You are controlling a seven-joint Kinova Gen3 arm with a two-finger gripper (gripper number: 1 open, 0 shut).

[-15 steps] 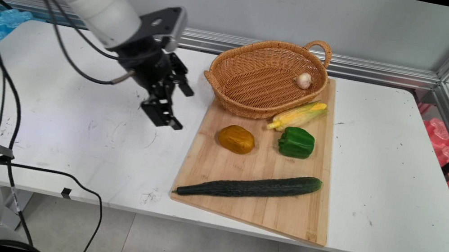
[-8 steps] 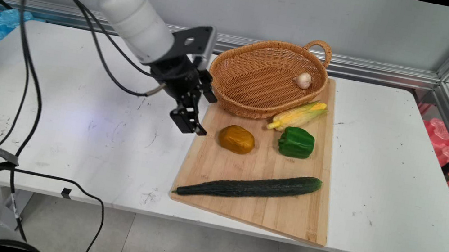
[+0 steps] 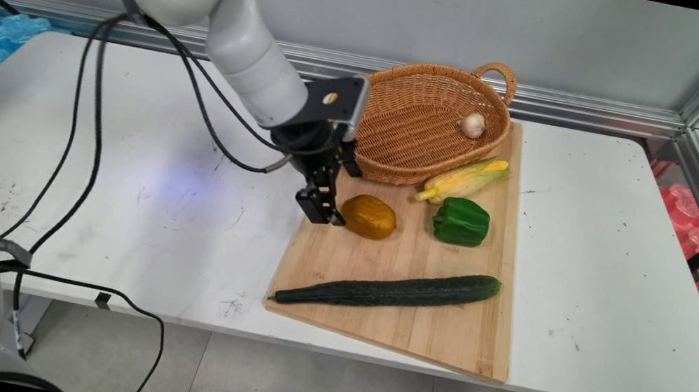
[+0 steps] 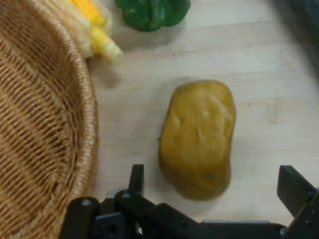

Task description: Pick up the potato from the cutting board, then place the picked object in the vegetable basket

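My gripper hangs open over the left part of the wooden cutting board, just left of a yellow-brown potato. In the hand view the potato lies on the board between and just beyond the two fingers, which do not touch it. The wicker basket stands right behind the gripper, and its rim fills the hand view's left side. Nothing is held.
A garlic bulb lies in the basket. On the board lie a corn cob, a green bell pepper and a long cucumber near the front. Black cables hang from the arm over the table's left part.
The arm has swung right, carrying the gripper from over the bare table onto the board's left edge beside the potato. The vegetables and basket have not moved.
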